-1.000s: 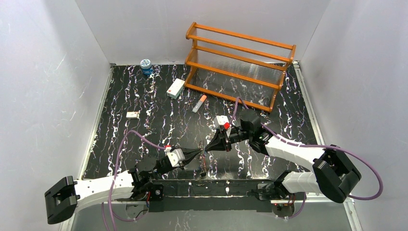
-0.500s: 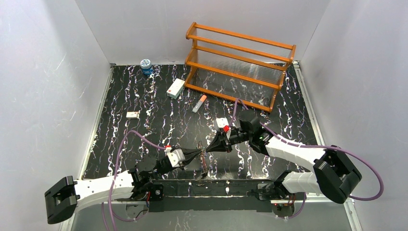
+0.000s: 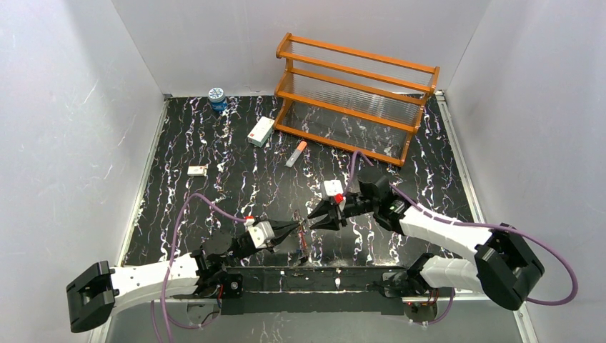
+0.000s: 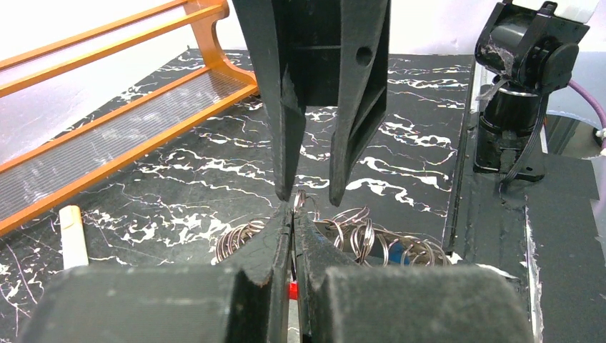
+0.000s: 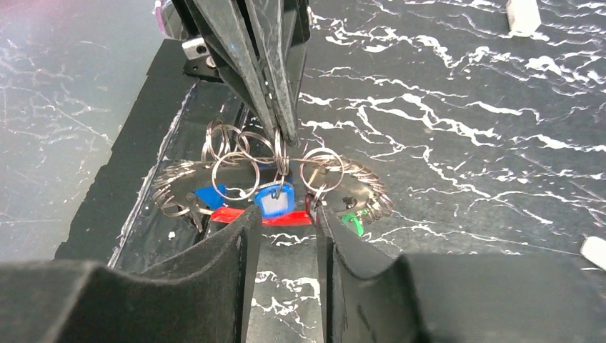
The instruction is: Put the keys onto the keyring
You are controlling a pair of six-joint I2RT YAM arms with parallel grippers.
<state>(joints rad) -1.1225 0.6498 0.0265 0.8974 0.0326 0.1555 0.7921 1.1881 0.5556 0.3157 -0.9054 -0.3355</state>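
Half open and empty is your right gripper (image 5: 284, 214), while your left gripper (image 4: 292, 218) pinches the keyring (image 5: 230, 214) tight.

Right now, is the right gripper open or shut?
Open: the right gripper shows a clear gap between its fingers, with nothing pinched.

From above, the keys (image 3: 304, 234) near the table's (image 3: 214, 143) near edge are too small to tell apart. In the right wrist view split rings (image 5: 230, 158) cover their blades but little of the red keyring (image 5: 243, 215); whether the wire ring (image 5: 280, 163) pinched by the left gripper (image 5: 286, 137) belongs to either is unclear. The orange rack (image 4: 107, 139) is cut off by the left wrist picture's edge
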